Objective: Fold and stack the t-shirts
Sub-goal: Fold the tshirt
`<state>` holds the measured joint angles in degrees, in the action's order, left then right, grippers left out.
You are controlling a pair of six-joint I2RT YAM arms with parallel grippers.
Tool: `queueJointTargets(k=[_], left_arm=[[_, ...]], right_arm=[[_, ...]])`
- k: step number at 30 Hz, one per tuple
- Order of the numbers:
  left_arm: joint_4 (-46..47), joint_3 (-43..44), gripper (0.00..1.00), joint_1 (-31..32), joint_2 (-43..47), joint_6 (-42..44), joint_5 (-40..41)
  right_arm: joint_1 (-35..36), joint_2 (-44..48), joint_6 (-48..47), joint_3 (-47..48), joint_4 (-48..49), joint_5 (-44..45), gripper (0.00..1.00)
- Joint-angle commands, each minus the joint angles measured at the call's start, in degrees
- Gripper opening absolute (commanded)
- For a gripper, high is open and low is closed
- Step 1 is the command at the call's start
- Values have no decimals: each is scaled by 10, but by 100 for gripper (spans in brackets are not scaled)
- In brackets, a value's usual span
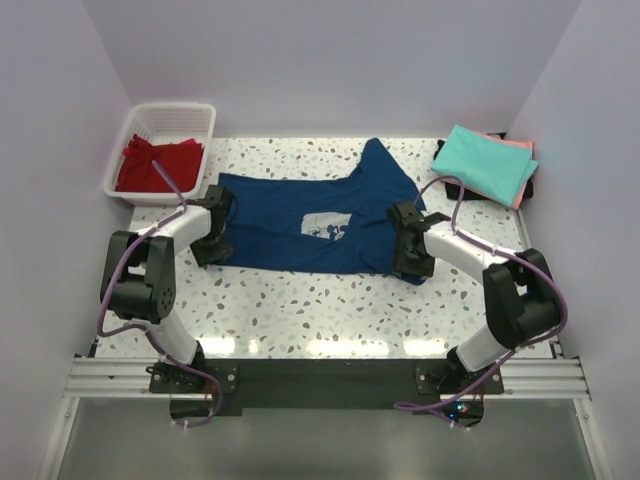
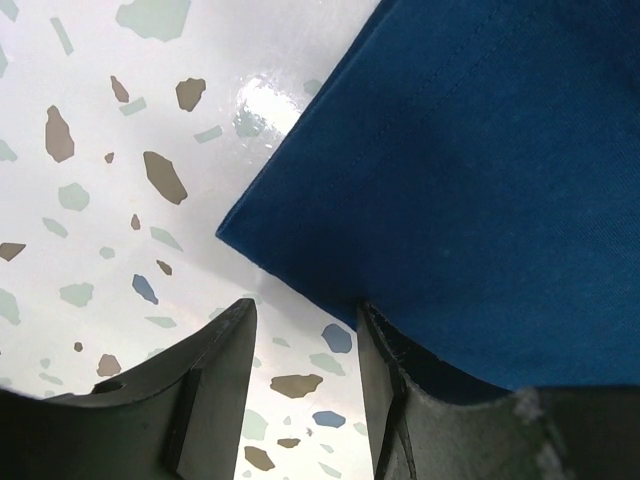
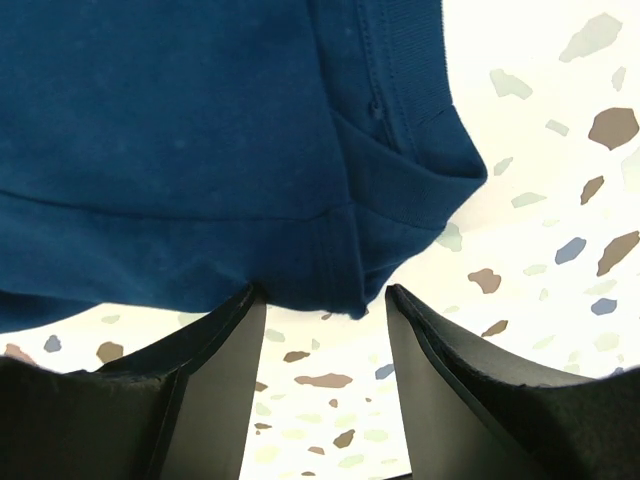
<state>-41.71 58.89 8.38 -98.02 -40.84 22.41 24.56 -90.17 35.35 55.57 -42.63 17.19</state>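
In the middle of the speckled tabletop a navy blue t-shirt lies spread out sideways, its pale square print facing up and one part reaching toward the far edge. The left claw sits at the shirt's left edge and the right claw at its right edge, both low over the cloth.

In the left wrist view the left claw is released: its two dark fingers stand apart with bare tabletop showing between them, and a hemmed corner of the navy shirt lies just beyond the tips, its edge passing behind the tip of the right-hand finger. In the right wrist view the right claw is released too, the fingers spread wide, with a folded, seamed corner of the shirt hanging right at the gap between the tips; tabletop shows between the fingers below it.

At the far left a white basket holds a crumpled red t-shirt. At the far right a folded teal t-shirt rests on a salmon-pink t-shirt, of which only an edge shows, well apart from the navy one.
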Motion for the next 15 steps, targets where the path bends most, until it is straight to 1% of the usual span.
queueJointTargets(k=[1,4,8,11,12,14,15], left_arm=[[20,10,50,-13,-6,9,-11],[21,8,50,-18,-8,9,-18],[23,3,50,-21,-11,8,-26],[23,0,50,-25,-14,8,-32],[24,-1,50,-26,-14,9,-33],[23,-1,50,-28,-16,9,-33],[23,-1,50,-28,-15,9,-34]], right_arm=[[-14,32,16,-16,36,-5,55],[-22,41,15,-34,59,-22,54],[-32,47,8,-54,94,-36,49],[-35,40,2,-58,113,-38,37],[-36,35,2,-58,117,-38,28],[-37,32,2,-56,117,-41,15],[-37,33,1,-55,115,-40,5]])
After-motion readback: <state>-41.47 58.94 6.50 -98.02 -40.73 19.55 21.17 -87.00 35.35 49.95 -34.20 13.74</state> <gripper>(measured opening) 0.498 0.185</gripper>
